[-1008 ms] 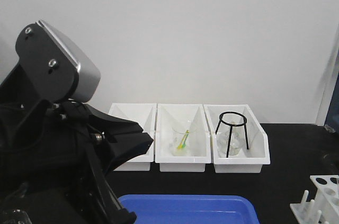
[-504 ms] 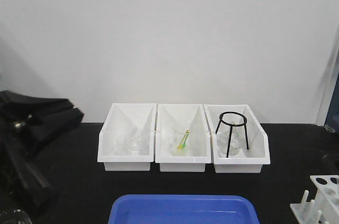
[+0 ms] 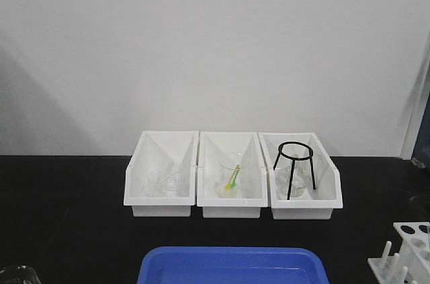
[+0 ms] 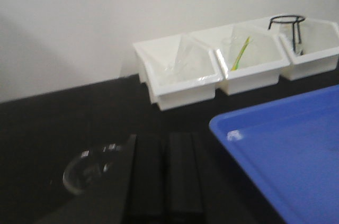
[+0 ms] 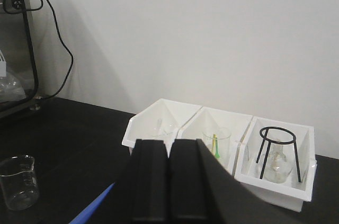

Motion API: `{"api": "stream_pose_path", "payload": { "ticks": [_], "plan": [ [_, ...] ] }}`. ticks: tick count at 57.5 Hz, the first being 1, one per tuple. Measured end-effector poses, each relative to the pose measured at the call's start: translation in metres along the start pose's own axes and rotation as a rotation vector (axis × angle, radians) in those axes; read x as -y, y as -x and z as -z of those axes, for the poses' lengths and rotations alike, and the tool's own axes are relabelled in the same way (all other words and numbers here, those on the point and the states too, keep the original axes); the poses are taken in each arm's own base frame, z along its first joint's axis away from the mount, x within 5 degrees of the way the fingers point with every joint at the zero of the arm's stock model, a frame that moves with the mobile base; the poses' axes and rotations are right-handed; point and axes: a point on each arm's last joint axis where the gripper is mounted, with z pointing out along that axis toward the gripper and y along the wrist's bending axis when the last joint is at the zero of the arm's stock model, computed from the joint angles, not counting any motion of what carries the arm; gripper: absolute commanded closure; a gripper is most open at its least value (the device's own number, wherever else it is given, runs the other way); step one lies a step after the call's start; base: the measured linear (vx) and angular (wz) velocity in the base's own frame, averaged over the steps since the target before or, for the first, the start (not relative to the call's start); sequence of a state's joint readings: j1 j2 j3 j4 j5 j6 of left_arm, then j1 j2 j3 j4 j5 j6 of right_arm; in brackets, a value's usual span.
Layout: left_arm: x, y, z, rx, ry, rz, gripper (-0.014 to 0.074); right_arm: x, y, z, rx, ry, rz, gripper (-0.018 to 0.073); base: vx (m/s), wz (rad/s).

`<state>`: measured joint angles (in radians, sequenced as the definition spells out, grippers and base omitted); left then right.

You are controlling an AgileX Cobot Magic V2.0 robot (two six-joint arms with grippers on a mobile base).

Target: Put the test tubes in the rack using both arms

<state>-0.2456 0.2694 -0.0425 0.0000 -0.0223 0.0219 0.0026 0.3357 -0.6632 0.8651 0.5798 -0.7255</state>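
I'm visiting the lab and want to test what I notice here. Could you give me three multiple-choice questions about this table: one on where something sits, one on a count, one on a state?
1. Which white bin holds the black wire stand?
A. the left one
B. the middle one
C. the right one

2. How many white bins stand in the row by the wall?
A. two
B. three
C. five

3. How do the fingers of the right gripper stand?
A. pressed together, holding nothing
C. clamped on a glass tube
B. spread wide apart

Answers:
1. C: in the front view the stand is in the bin nearest the white rack.
2. B: three bins sit side by side behind the blue tray.
3. A: the right wrist view shows two black fingers side by side with only a thin seam between them.
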Motion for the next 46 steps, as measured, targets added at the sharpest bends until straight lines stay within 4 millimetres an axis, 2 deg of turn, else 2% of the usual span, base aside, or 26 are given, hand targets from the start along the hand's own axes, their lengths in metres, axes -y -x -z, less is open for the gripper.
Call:
{"api": "stream_pose_path", "payload": {
  "ticks": [5,18,29,46],
  "plan": [
    [-0.004,-0.019,0.007,0.001,0.069,0.036,0.0614,0.0,0.0,0.0,0.0,0.0,0.0,0.0567,0.0,0.0],
    [-0.009,-0.017,0.017,0.084,0.162,-0.016,0.0614,0.0,0.0,0.0,-0.001,0.001,0.0,0.0567,0.0,0.0],
    [-0.009,-0.014,0.022,0.144,0.168,-0.027,0.0614,0.0,0.0,0.0,-0.004,0.003,0.0,0.0567,0.0,0.0],
    [-0.009,-0.013,0.022,0.148,0.168,-0.027,0.0614,-0.001,-0.001,0.0,-0.009,0.008,0.0,0.0567,0.0,0.0]
  ]
}}
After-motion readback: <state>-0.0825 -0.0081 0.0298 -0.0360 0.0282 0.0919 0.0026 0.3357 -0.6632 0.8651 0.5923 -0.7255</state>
